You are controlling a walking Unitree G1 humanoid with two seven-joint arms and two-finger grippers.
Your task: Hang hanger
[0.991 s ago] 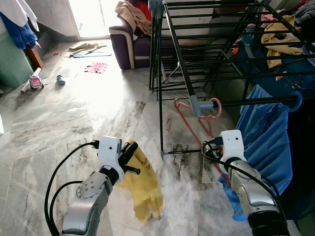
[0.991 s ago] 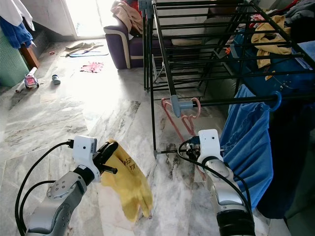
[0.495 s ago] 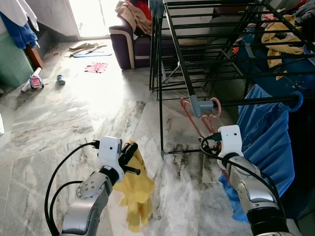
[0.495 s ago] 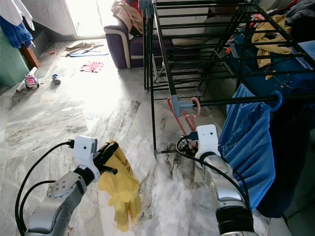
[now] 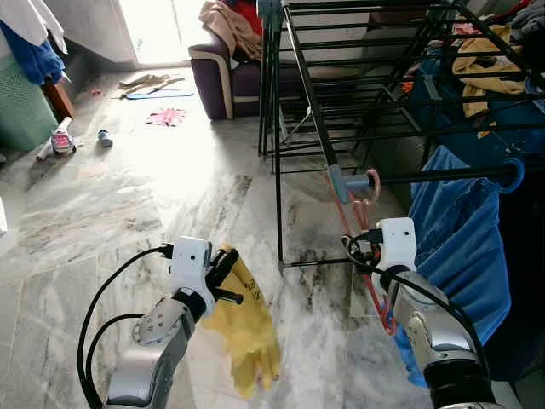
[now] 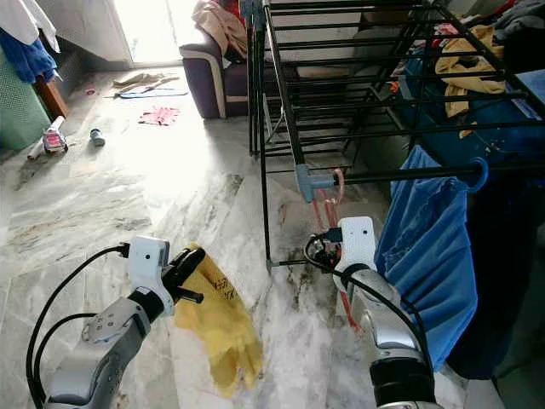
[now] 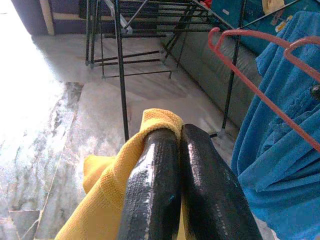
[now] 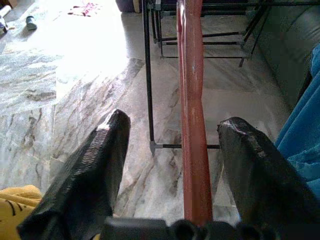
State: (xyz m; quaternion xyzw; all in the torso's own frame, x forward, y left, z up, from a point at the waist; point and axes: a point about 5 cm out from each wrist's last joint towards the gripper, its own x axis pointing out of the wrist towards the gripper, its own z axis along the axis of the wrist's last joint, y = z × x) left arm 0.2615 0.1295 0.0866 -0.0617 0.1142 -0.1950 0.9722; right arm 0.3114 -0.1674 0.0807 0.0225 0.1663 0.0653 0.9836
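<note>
One red hanger point(image 5: 368, 256) hangs by its hook from a bar of the black drying rack point(image 5: 358, 94), right of centre in the left eye view, just beside one blue garment point(image 5: 460, 247) draped on the same bar. The right gripper point(image 8: 172, 170), its arm bent and raised from the lower right, has its two fingers spread wide with the hanger's red bar running between them, touching neither. The left gripper point(image 7: 172, 185), lower left, is closed on one yellow cloth point(image 5: 247, 328) that dangles over the marble floor point(image 5: 128, 196). The cloth carries dark writing, too small to read. One purple sofa point(image 5: 221, 72) stands at upper centre.
</note>
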